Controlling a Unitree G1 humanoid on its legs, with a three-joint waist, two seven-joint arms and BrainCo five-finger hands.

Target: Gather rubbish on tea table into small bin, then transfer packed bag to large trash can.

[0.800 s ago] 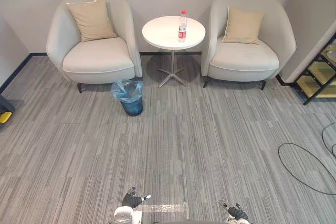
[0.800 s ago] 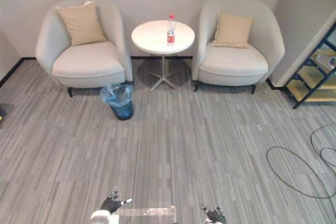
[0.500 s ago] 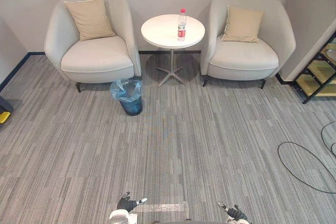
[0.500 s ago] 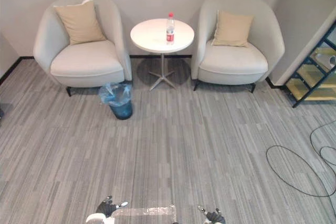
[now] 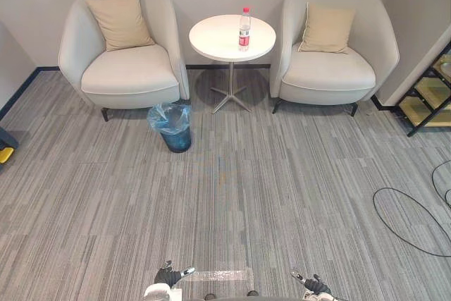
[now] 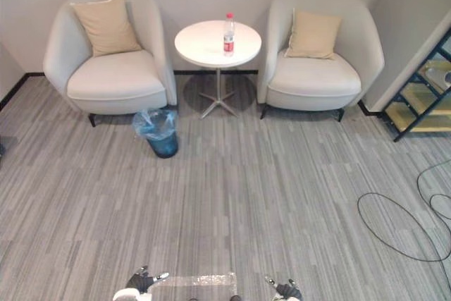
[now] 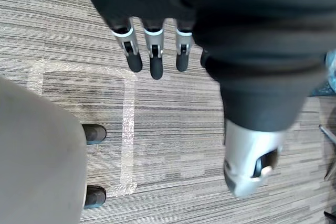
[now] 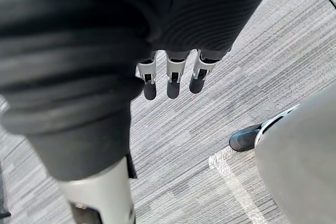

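Bottle [image 5: 244, 29] stood upright on the tea table [image 5: 215, 39], far from the left hand [image 5: 171, 275] and right hand [image 5: 316, 287], both relaxed and empty. Approach stage; next likely needed walking closer.

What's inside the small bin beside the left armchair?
A blue plastic bag lines the small bin; its crumpled folds hide the bottom, so any rubbish inside cannot be seen.

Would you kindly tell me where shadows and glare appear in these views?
Left eye view: light is soft and even; the tea table throws a faint round shadow on the carpet around its foot. Left wrist view: the clear tape on the carpet glints pale. Right wrist view: the tape glints too.
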